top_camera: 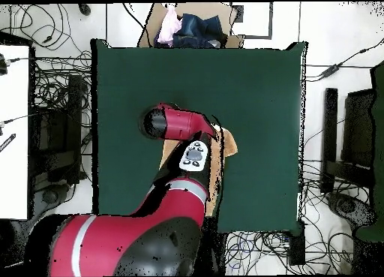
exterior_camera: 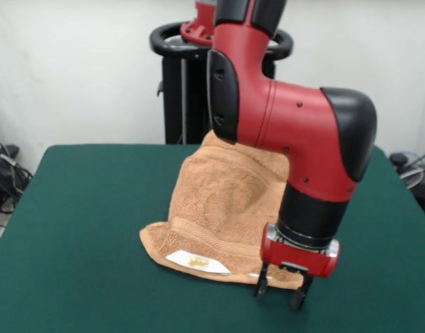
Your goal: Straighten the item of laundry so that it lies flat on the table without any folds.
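Front view. I count one arm (exterior_camera: 288, 118), one gripper (exterior_camera: 282, 291), one towel (exterior_camera: 222, 201) and one table (exterior_camera: 73, 229). The towel is peach-orange terry and sits near the middle of the green table, slightly toward the robot's pedestal (exterior_camera: 188, 76). It is not flat: its far part rises in a draped mound behind the arm, while the near edge lies on the cloth as a folded band. One white label (exterior_camera: 197, 261) with a yellow mark shows on that near band. The gripper hangs at the towel's near corner, its two dark fingers (exterior_camera: 261, 286) pointing down and standing fully open. I see nothing between them. The finger on the towel side is at the edge of the fabric; I cannot tell whether it touches. The arm's red elbow and black joint cover the towel's upper side on the picture's right.

Overhead view. Again one arm (top_camera: 176, 135), one towel (top_camera: 225, 150), one table (top_camera: 255, 86). The arm reaches from the picture's bottom across the table's middle and hides most of the towel; only a strip of orange shows along the arm's right flank and a patch on its left, below the red wrist. The gripper itself is hidden under the wrist here. Beyond the table's far edge I count one cardboard box (top_camera: 196, 22) holding a heap of pink and dark clothing. Cables (top_camera: 52, 34) litter the floor on both sides, and a white desk surface (top_camera: 13, 131) runs along the picture's left.
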You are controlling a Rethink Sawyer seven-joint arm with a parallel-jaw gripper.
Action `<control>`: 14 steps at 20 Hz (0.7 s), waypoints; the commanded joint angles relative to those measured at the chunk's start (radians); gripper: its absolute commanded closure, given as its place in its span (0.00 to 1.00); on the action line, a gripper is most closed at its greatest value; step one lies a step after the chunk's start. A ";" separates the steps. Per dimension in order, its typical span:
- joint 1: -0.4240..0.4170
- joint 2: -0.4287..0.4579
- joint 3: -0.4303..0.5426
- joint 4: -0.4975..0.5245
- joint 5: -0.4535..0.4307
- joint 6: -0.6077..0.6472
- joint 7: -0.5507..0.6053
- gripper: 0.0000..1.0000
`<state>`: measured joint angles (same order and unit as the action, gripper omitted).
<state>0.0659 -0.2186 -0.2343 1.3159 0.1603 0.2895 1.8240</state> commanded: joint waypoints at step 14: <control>-0.122 0.039 0.227 0.093 0.025 0.068 0.136 0.00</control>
<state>-0.0409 -0.2375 -0.1459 1.3344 0.1605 0.2868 1.8238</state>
